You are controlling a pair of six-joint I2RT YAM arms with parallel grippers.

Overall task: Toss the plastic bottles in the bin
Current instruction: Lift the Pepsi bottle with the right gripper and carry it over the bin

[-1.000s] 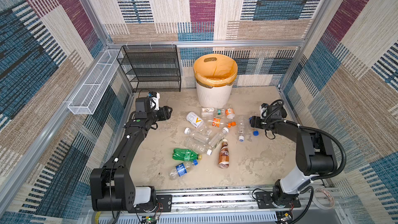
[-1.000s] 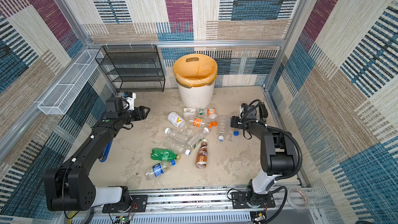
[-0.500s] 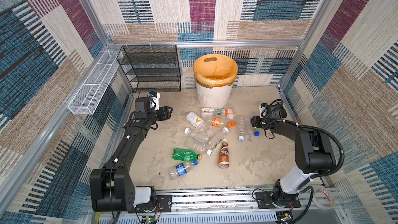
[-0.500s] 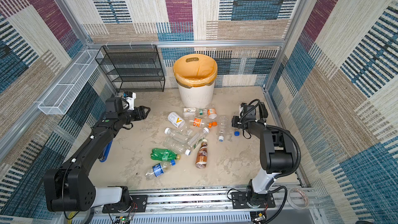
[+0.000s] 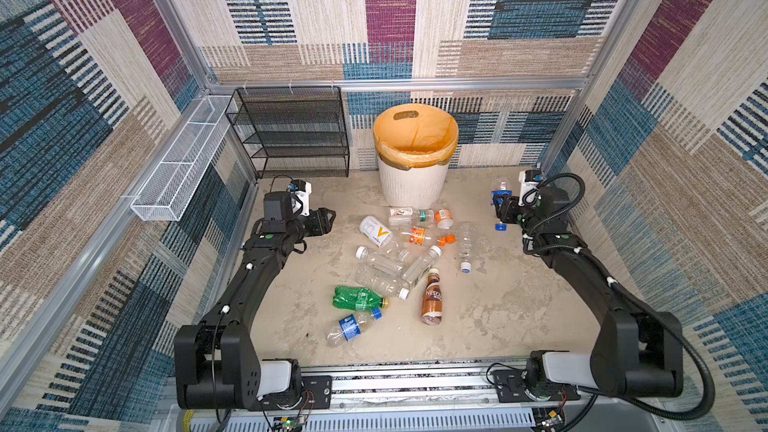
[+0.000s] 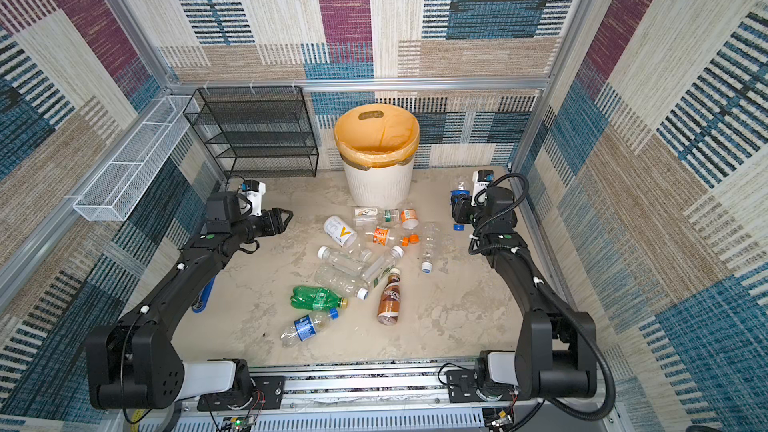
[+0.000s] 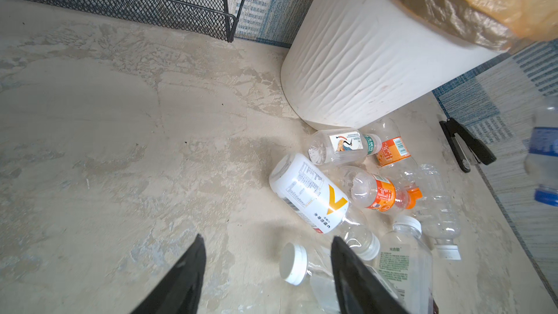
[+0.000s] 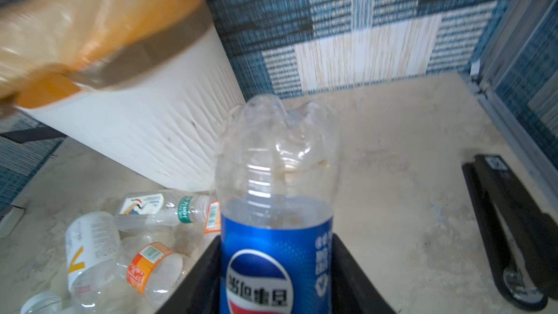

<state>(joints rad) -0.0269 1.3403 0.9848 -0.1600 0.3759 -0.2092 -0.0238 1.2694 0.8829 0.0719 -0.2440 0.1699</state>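
Several plastic bottles lie in a loose pile on the floor in front of the bin, a white ribbed basket with an orange bag. Among them are a white V-label bottle, a green one and a brown Nescafe one. My right gripper is shut on a clear blue-label Pepsi bottle, held off the floor to the right of the bin with its cap downward. My left gripper hangs open and empty, left of the pile.
A black mesh rack stands at the back left beside the bin, and a white wire tray hangs on the left wall. A black stapler lies by the right wall. A blue stapler lies under my left arm.
My right gripper's jaws have closed on the Pepsi bottle and carried it up and toward the back. The left arm has moved only slightly.
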